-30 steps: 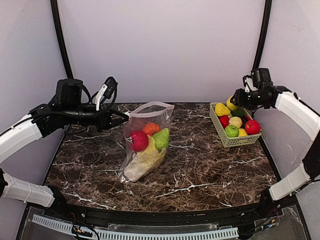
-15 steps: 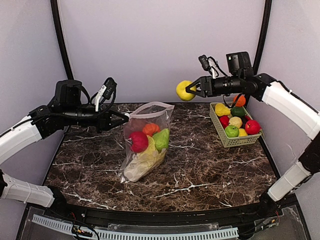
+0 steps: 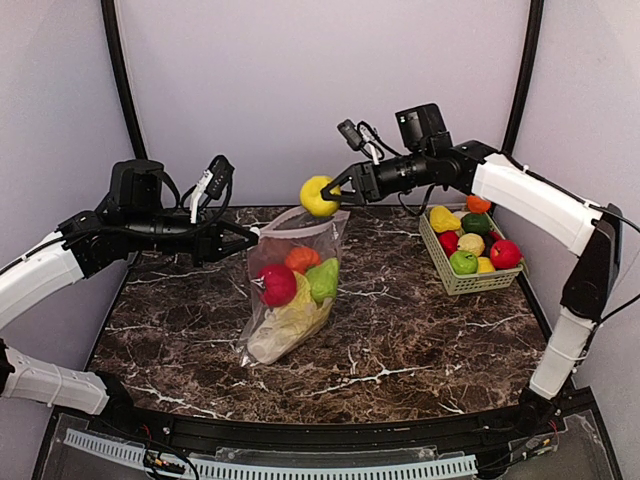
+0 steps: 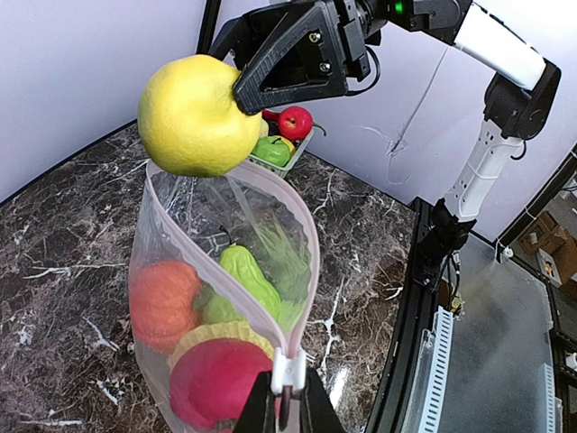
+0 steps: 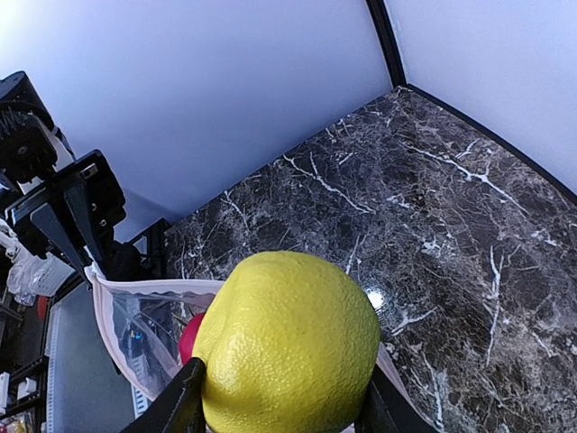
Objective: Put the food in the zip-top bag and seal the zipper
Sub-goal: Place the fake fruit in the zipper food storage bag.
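Holding lemon over open bag mouth

Gripping lemon [image 3: 316,197] in right pincer [image 3: 332,191], one finger on each flank, jaws partway apart around the fruit. Hanging in the air, arm stretched leftward across the far side of the surface [image 3: 420,340]. Sitting right above the mouth of the zip-top bag [image 3: 292,290], over its far lip. Seen from the left wrist, underside of lemon right at the rim; can't tell whether touching.

Pinching zipper [image 3: 306,212] with left pincer [image 3: 250,232], jaws narrow, nearly closed on the pink strip right at the slider tab [image 4: 287,372]. Mouth lifted and spread into a wide loop, opening facing up toward the lemon.

Bag propped upright and leaning, centre-left on the surface, bottom resting on the marble toward the near side.

Already inside:
- red apple [image 3: 278,282], left side
- tomato [image 3: 301,258], just above and behind the apple
- pear [image 3: 323,278], right side, touching the tomato
- cabbage [image 3: 290,325], underneath, at the bag bottom

Pale green basket [image 3: 455,281] at far right of the surface, well apart from the bag, loaded with red, green, yellow and orange pieces.
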`<state>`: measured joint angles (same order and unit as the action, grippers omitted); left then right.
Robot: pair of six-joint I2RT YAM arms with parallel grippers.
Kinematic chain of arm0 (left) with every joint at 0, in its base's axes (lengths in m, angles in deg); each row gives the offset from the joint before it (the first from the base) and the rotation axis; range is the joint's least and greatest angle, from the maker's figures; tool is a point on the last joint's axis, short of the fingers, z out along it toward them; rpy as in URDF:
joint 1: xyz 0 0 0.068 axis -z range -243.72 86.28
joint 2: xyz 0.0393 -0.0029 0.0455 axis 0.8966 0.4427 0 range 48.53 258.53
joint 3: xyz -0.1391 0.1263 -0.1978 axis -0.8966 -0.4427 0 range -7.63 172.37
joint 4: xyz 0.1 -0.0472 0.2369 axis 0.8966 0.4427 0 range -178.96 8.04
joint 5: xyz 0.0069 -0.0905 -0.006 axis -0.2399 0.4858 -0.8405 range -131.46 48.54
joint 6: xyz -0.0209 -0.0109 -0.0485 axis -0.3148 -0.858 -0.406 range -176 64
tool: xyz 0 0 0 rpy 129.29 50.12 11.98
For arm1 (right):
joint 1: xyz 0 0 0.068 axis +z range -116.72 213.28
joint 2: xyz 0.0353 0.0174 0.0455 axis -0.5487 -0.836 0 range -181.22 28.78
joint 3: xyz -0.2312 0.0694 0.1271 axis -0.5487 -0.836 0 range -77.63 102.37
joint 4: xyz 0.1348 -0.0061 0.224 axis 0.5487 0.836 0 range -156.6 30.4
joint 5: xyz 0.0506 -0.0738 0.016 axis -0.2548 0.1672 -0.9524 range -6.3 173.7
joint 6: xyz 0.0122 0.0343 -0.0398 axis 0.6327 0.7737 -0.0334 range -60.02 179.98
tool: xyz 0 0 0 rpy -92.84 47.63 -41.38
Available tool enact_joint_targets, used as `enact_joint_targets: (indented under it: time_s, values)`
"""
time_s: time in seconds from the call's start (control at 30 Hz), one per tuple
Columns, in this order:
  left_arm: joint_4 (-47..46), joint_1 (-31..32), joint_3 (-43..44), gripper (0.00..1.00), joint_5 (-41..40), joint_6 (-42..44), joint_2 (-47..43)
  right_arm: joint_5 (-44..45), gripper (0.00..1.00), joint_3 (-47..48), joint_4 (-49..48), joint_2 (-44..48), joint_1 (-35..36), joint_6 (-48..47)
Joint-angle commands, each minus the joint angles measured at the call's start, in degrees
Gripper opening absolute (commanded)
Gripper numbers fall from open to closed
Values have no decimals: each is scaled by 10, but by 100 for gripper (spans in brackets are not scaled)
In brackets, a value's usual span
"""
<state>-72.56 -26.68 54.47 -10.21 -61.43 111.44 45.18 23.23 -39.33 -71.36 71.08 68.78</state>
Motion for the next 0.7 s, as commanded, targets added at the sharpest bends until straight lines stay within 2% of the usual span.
enact_joint_targets:
  time_s: [0.0,0.3,0.67]
  values:
    - [-9,0,1,1,11,-5,-7,-24,49,26,37,-21,22,-31]
    - [-7,0,2,1,8,1,-6,-63,49,3,93,-15,40,-61]
    - [-22,0,6,1,29,-3,5,-72,49,75,84,-100,100,-56]
